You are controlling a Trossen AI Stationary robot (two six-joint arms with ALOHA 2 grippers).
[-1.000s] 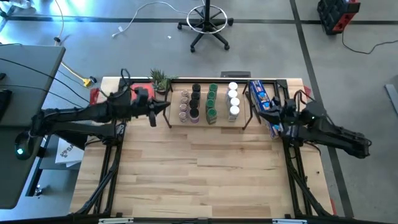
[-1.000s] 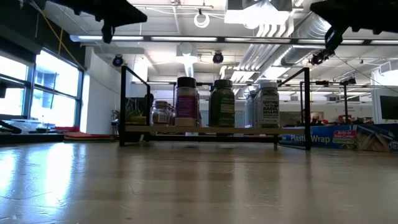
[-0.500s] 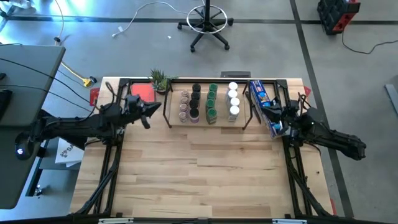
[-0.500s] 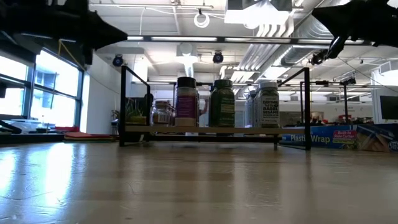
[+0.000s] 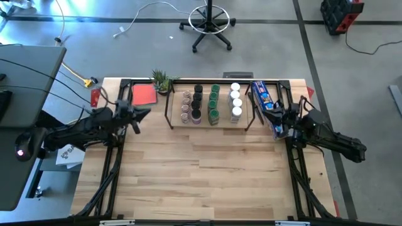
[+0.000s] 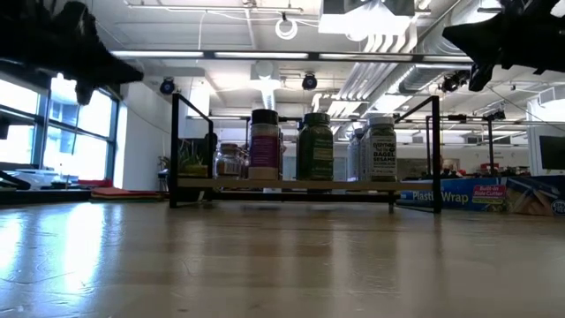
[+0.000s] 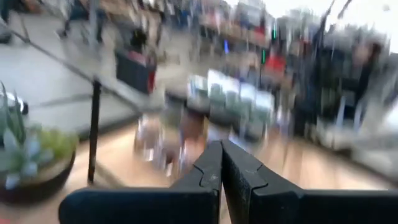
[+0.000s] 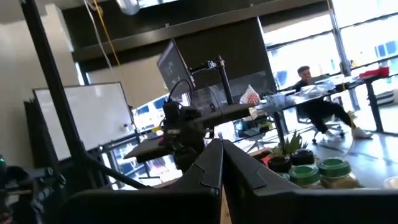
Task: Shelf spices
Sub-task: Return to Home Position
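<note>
Wood table [image 5: 201,169], shelf [image 5: 225,108] at its far edge — spices [image 5: 215,104] stand on it in four rows.
Left gripper [image 5: 139,113] and right gripper [image 5: 274,117] flank it, fingers pressed together, empty; homing wants a lift and pull-back wide of the black frame [image 6: 174,150]; low view alone gives jar labels [image 6: 383,150] — high view alone the rows.

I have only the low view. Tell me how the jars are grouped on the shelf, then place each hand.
Observer: From above, the spices stand on the shelf in four lines sorted by lid: clear, black, green, white.
Operator: Left hand now.
Observer: The left hand is off the shelf's left end, near the red square.
Operator: Right hand.
Observer: The right hand is over the blue packet, right of the shelf.
</note>
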